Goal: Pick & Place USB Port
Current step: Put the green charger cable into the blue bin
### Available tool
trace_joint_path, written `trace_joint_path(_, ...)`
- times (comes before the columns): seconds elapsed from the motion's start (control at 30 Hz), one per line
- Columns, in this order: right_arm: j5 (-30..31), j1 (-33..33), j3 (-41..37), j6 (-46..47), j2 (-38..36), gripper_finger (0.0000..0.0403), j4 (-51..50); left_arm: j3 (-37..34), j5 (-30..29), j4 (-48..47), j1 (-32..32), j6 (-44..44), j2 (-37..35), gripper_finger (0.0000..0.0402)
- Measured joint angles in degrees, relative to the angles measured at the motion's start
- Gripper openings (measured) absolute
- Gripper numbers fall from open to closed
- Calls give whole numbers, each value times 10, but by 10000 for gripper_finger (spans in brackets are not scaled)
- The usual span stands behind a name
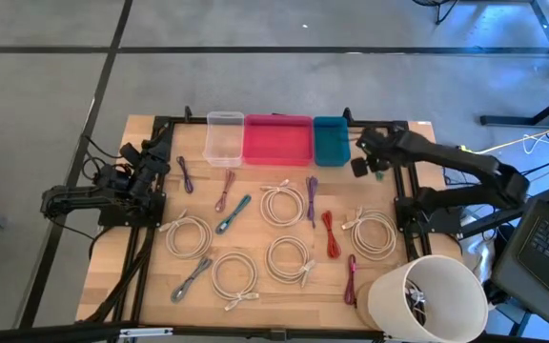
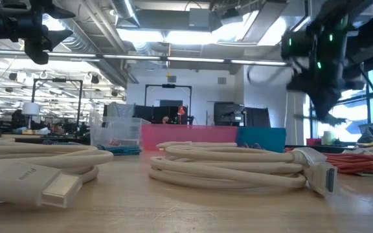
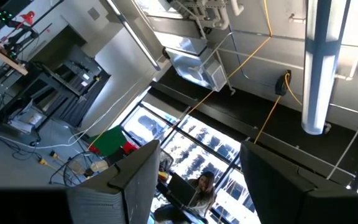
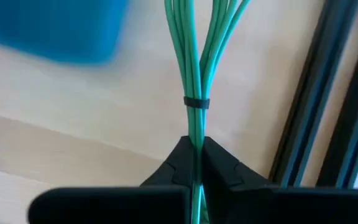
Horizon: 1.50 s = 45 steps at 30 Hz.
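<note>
Your three bins sit in a row at the table's (image 1: 151, 129) far edge: clear bin (image 1: 224, 139), pink bin (image 1: 277, 141), teal bin (image 1: 331, 141). From above all three look bare inside; the low view shows something reddish through the clear bin's wall (could be room clutter behind it, can't tell). At the near right corner a white bucket (image 1: 425, 297) stands upright with dark cable ends inside.

Your right gripper (image 4: 194, 163) hangs just right of the teal bin, over the table top. Its fingers (image 4: 178, 167) are clamped tight on a green cable bundle (image 4: 194, 68), cinched by a dark tie (image 4: 196, 102). Only the right wrist view shows that grip; from above you get a dark gripper head (image 1: 371, 162) with a hint of green at it, and the low view shows a blurred dark mass with green lights.

Your left gripper (image 3: 194, 180) is parked at the table's left side, fingers partly open, nothing between them. Its camera points up at ceiling ducts, windows and a seated person (no table in it at all).

The high view alone lays out the rest: cream coiled cables (image 1: 282, 203), a red cable (image 1: 329, 233), purple ones (image 1: 186, 174), a teal one (image 1: 233, 213). The low view adds a cream connector (image 2: 320, 173) up close.

No readable writing or brand anywhere.
</note>
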Motion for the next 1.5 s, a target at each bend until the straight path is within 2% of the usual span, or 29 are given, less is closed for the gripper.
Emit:
trace_joint_path(0.13,19,14,82,1,-24,10,-1,0,0,0,0,0,0,216)
trace_joint_path(0.23,15,18,136,-23,-25,10,42,0,0,0,0,0,0,216)
trace_joint_path(0.47,2,18,214,-26,21,10,68,0,0,0,0,0,0,216)
trace_joint_path(0.77,-47,17,224,-5,136,10,72,0,0,0,0,0,0,216)
trace_joint_path(1.1,-47,2,224,3,258,10,151,0,0,0,0,0,0,216)
trace_joint_path(1.5,-51,-30,224,-10,340,10,216,0,1,0,0,0,0,216)
